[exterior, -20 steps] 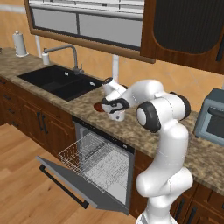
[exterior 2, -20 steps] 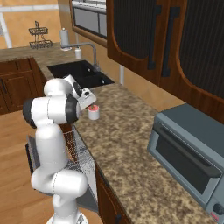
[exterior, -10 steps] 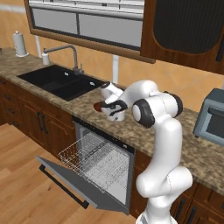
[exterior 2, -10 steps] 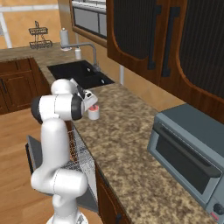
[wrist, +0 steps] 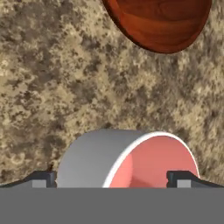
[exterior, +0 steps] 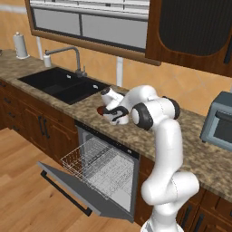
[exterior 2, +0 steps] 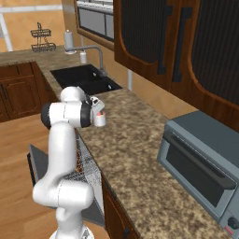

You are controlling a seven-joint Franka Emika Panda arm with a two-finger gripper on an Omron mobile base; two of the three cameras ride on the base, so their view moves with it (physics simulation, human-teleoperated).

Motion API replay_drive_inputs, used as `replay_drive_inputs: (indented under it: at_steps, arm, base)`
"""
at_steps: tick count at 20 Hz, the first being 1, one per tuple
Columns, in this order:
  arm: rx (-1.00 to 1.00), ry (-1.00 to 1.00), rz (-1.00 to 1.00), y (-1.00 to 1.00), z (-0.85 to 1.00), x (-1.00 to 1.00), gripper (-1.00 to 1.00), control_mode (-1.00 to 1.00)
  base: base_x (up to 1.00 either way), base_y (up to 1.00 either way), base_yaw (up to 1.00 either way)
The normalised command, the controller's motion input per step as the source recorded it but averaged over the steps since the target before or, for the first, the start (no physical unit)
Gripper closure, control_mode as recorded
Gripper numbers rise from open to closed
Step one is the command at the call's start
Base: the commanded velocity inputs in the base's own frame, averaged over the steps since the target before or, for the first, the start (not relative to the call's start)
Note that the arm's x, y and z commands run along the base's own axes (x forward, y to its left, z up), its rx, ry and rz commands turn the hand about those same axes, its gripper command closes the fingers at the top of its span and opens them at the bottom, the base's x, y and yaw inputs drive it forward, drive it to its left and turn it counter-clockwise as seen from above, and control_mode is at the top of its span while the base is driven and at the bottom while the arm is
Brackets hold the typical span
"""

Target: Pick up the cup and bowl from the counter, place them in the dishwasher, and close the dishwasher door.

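White cup (wrist: 127,159) between open hand (wrist: 114,178)

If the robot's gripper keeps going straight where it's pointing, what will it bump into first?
Probably the cup: it sits right between the open gripper's fingertips. Behind it lie the counter and the bowl.

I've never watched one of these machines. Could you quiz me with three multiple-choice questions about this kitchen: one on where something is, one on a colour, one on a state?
1. Where is the cup?
A. in the sink
B. on the counter, between the fingertips
C. in the rack

2. What colour is the cup's inside?
A. pinkish-red
B. blue
C. green

3. How is the dishwasher door?
A. shut
B. removed
C. folded down open

Answers: B, the open claw straddles it on the granite; A, the hand view shows the pink interior; C, the door lies lowered under the wire rack.
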Motion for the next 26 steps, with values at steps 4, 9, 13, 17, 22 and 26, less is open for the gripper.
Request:
replay_drive_inputs:
  at_steps: [4,9,13,17,22,26]
  arm:
    - [-0.02,0.00,0.00,0.00,-0.11,0.05,1.00,-1.00]
    - [0.00,0.00,0.00,0.00,-0.04,-0.04,1.00,-1.00]
    - [0.00,-0.01,0.00,0.00,0.10,-0.43,1.00,-1.00]
    - [0.00,-0.09,0.00,0.13,0.68,-0.89,1.00,-1.00]
    - [0.06,-0.02,0.00,0.61,0.44,-1.00,1.00,-1.00]
    - [0.02,0.00,0.00,0.84,-0.02,-1.00,1.00,-1.00]
  base:
    - [0.00,0.00,0.00]
    - [0.00,0.00,0.00]
    - [0.00,0.00,0.00]
    - [0.00,0.00,0.00]
    - [0.00,0.00,0.00]
    - [0.00,0.00,0.00]
